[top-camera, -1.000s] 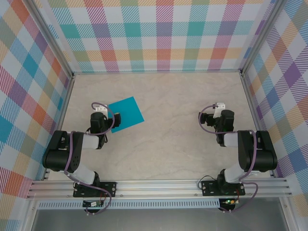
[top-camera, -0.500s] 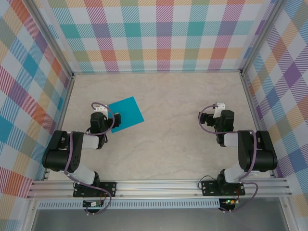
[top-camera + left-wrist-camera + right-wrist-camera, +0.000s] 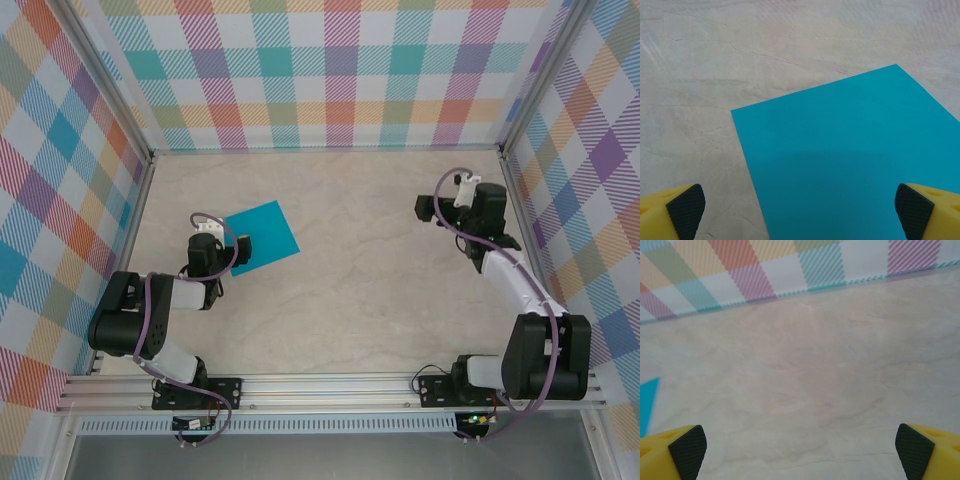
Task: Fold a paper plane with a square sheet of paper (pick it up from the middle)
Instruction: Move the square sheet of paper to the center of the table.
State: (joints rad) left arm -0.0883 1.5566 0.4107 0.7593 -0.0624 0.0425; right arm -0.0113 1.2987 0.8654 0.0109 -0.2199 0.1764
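Note:
The square sheet of paper is teal-blue and lies flat, with no fold in it, on the left half of the marbled table. My left gripper hovers low over the sheet's near-left edge, open. In the left wrist view the paper spreads between my black fingertips, and nothing is held. My right gripper is far off at the right, pointing toward the back wall, open and empty. In the right wrist view its fingertips frame bare table, and one corner of the paper shows at the left edge.
Checked walls close the table on three sides, with metal frame posts at the corners. The back wall stands ahead of the right gripper. An aluminium rail with both arm bases runs along the near edge.
The right arm has stretched out, carrying its gripper farther from the bases and up toward the back right. The left arm and the paper have not moved.

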